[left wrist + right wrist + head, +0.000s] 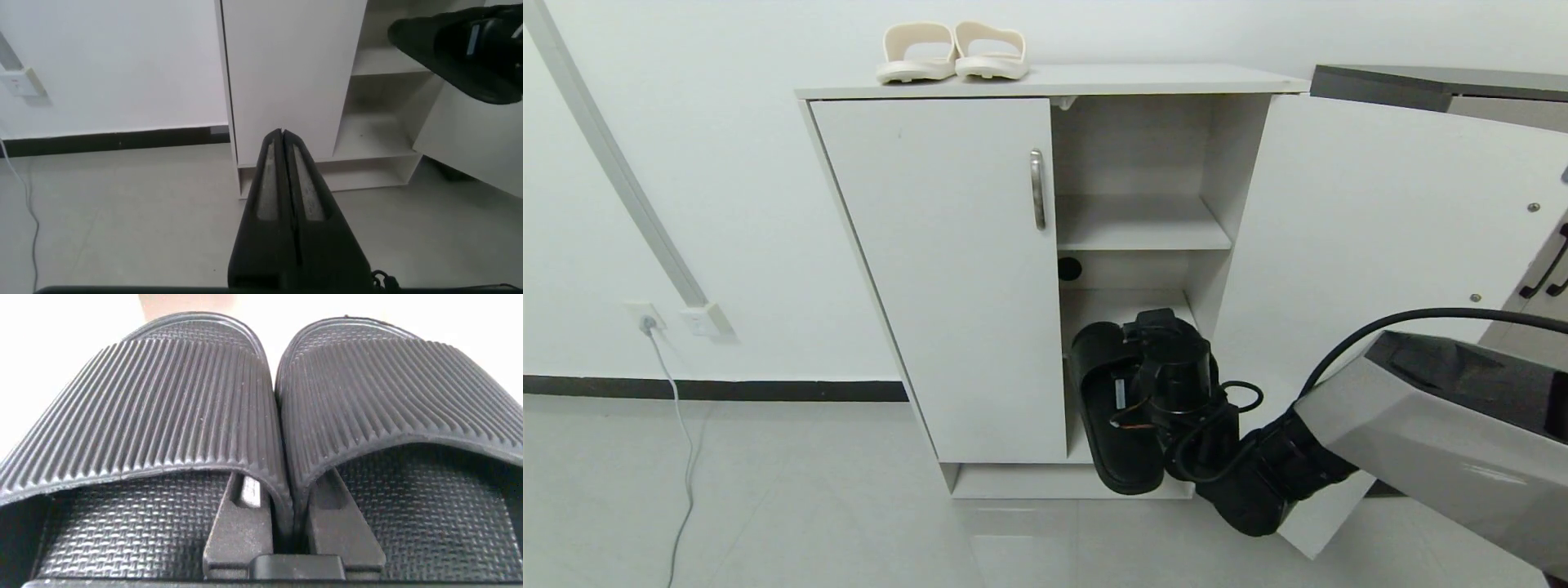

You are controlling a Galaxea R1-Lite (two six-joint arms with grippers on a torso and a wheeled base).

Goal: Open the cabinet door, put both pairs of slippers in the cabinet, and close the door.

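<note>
Black slippers [188,416] sit closest to the lens on the right wrist, ribbed straps side by side. Right gripper [286,510] has its fingers [239,531] slid under the straps and pinched on the two adjoining strap edges, so nearly closed, with the pair in its hold. Head view, working from the left: wall socket [645,318] with a cable [686,457] trailing down onto the floor [768,506]. Left gripper [282,143] hangs low over the floor in front of the cabinet [1045,80], fingers pressed flat together, nothing between them. Cream slippers [953,53] rest as a pair on the cabinet's top, at its left end, above the left door [939,278], which is closed, handle [1037,189] at its inner edge. Right of that, the cabinet's right half stands open. I see the black pair tipped up on end at the mouth of the lower compartment, below the shelf [1135,224] and, by the left wrist view, off the bottom board. Right door [1356,229] is swung wide open.
</note>
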